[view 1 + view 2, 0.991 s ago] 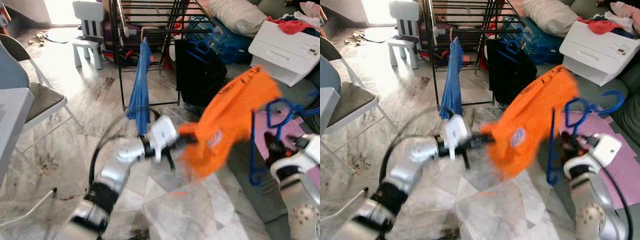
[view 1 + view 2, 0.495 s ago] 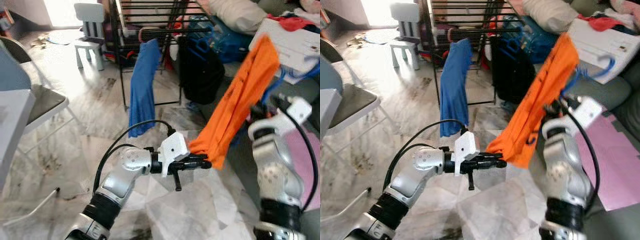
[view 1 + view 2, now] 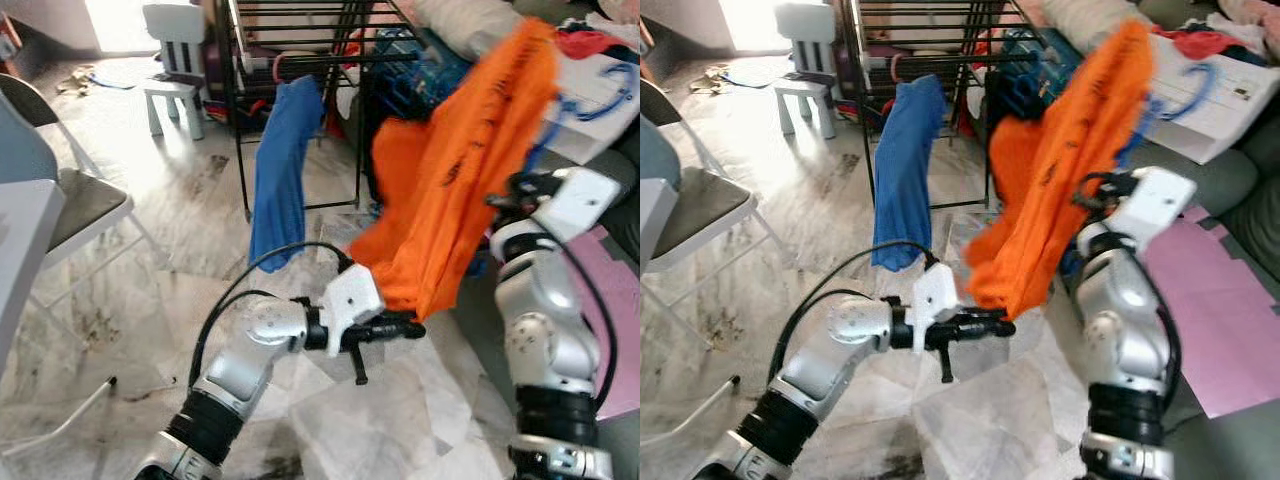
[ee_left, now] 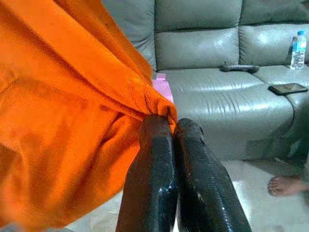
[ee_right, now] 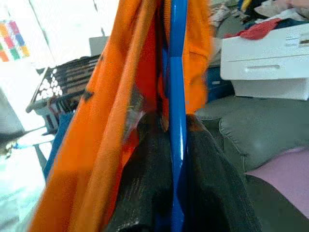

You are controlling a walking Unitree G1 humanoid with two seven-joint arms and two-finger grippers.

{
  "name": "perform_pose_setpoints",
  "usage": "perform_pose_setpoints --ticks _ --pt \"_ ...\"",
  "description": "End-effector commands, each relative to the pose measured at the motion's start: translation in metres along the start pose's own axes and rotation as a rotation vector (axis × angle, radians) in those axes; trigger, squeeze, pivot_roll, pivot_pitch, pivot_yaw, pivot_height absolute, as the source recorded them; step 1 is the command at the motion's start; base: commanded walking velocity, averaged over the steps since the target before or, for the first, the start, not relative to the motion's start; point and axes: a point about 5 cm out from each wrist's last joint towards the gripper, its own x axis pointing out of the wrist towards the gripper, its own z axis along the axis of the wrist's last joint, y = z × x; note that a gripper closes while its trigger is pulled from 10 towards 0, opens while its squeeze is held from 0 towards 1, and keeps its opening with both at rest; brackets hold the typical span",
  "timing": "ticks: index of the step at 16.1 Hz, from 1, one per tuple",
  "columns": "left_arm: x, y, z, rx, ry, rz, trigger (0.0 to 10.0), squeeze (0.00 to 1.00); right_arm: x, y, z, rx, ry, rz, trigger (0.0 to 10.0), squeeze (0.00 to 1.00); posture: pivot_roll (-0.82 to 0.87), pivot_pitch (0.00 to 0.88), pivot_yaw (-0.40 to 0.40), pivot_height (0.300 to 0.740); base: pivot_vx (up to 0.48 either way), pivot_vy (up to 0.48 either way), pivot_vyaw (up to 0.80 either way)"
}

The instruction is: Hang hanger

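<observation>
An orange garment (image 3: 470, 180) hangs on a blue hanger whose hook (image 3: 603, 92) sticks out near the top right. My right gripper (image 5: 176, 133) is shut on the hanger's blue bar (image 5: 177, 72), holding it up in front of the black drying rack (image 3: 300, 62). Low in the middle, my left gripper (image 3: 403, 327) is shut on the garment's bottom hem (image 4: 157, 108). A blue garment (image 3: 284, 165) hangs from the rack's front rail. The orange cloth leaves the rack's right side in view.
A folding chair (image 3: 85, 200) and a table edge stand at the left, a small white chair (image 3: 178, 55) at the back. A white box (image 3: 590, 100) with clothes, a grey sofa and a pink mat (image 3: 620, 290) lie to the right. A person's foot (image 4: 285, 186) rests by the sofa.
My right arm has lifted the hanger and carried the orange garment left, toward the rack, spreading it wider. My left gripper still pinches the hem at about the same spot.
</observation>
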Motion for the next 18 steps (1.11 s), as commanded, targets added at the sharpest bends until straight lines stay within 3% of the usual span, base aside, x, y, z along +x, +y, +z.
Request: perform_pose_setpoints --ticks 1,3,6,8,11,14,18 --pt "0.001 -0.004 -0.008 -0.02 0.035 -0.013 10.0 1.0 -0.004 0.001 0.011 -0.029 -0.068 0.023 10.0 0.0 0.0 0.0 -0.076 0.74 0.0 0.0 0.0" --pt "0.002 -0.004 -0.014 -0.026 0.048 0.016 10.0 1.0 -0.014 0.001 0.003 -0.1 -0.045 0.066 10.0 0.0 0.0 0.0 -0.075 0.74 0.0 0.0 0.0" --pt "-0.004 -0.003 -0.013 -0.042 0.049 -0.004 10.0 1.0 -0.031 -0.015 -0.012 -0.171 0.019 0.053 10.0 0.0 0.0 0.0 -0.077 0.74 0.0 0.0 0.0" --pt "-0.016 0.004 -0.01 -0.056 0.058 -0.038 10.0 1.0 -0.048 -0.03 -0.024 -0.223 0.067 0.06 10.0 0.0 0.0 0.0 -0.077 0.74 0.0 0.0 0.0" --pt "-0.026 0.012 -0.009 -0.042 0.079 -0.04 10.0 1.0 -0.06 -0.034 -0.031 -0.258 0.095 0.099 10.0 0.0 0.0 0.0 -0.078 0.74 0.0 0.0 0.0" --pt "-0.039 0.034 0.0 0.046 0.057 0.064 10.0 1.0 -0.089 -0.034 -0.043 -0.335 0.159 0.268 10.0 0.0 0.01 0.0 -0.08 0.74 0.0 0.0 0.0" --pt "-0.045 0.044 0.0 0.072 0.063 0.132 10.0 1.0 -0.102 -0.042 -0.043 -0.374 0.157 0.281 10.0 0.0 0.0 0.0 -0.073 0.74 0.0 0.0 0.0"
